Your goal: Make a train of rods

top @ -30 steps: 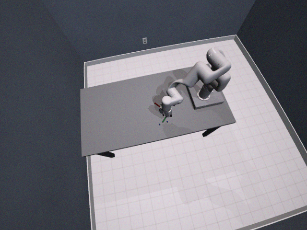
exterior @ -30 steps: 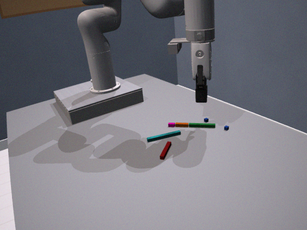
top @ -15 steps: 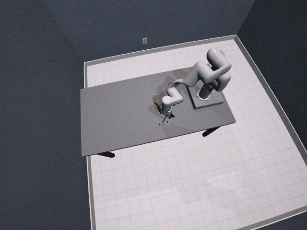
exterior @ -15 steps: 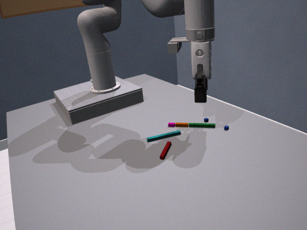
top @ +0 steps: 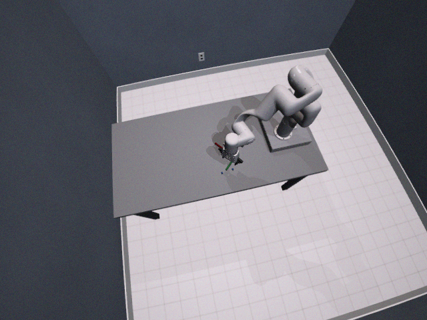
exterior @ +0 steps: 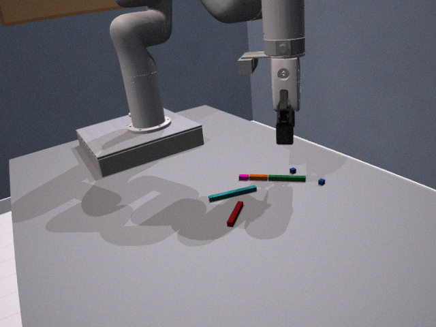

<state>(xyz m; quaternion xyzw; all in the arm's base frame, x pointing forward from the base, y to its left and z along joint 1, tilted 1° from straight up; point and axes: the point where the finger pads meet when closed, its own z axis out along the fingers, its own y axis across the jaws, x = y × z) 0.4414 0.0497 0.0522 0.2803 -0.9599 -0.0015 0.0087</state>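
Exterior view shows the hand (exterior: 284, 137) apart, empty and raised above the tabletop (exterior: 317, 246), with magenta (exterior: 243, 177), orange (exterior: 257, 177) and green (exterior: 286, 178) rods in line; best practice: retreat straight upward, clear of the nearby blue cube (exterior: 292, 170).

Top view: my wrist covers the magenta rod, orange rod and turquoise rod; only one end of the red rod (top: 218, 145) and part of the green rod (top: 228, 167) show. Blue cubes (top: 221, 172) mere specks. Exterior view: my upper arm (exterior: 225, 8) cut off by top edge; table (exterior: 105, 281) cropped below.
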